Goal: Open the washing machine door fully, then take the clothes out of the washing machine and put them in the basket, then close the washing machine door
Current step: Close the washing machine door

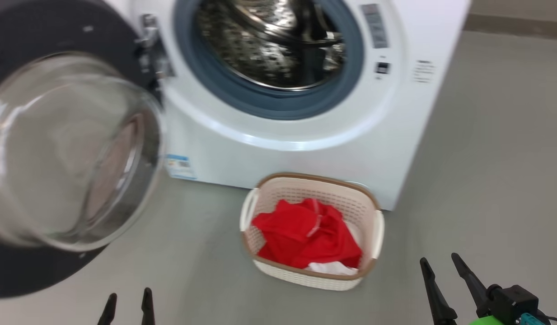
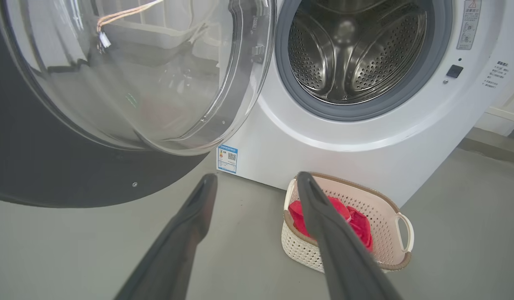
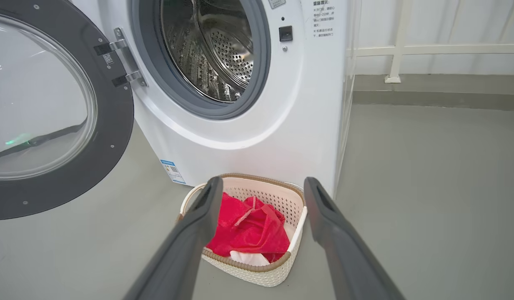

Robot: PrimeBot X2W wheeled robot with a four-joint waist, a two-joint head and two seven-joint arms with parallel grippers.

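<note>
Both pairs of jaws stand wide apart, gripping nothing; the left gripper (image 1: pixel 128 295) and right gripper (image 1: pixel 438 259) hang above the floor (image 1: pixel 486 180). Between them and further out, the basket (image 1: pixel 314 177) sits on the floor just before the washer (image 1: pixel 305 153), with the red clothes (image 1: pixel 305 234) piled inside. The door (image 1: pixel 34 27) is swung open to the left, baring the drum (image 1: pixel 269 45).

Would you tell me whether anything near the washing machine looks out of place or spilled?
Nothing stands out. The red clothes lie inside the cream perforated plastic basket, which stands upright; the round black-rimmed glass door hangs open, and the steel drum looks empty.
</note>
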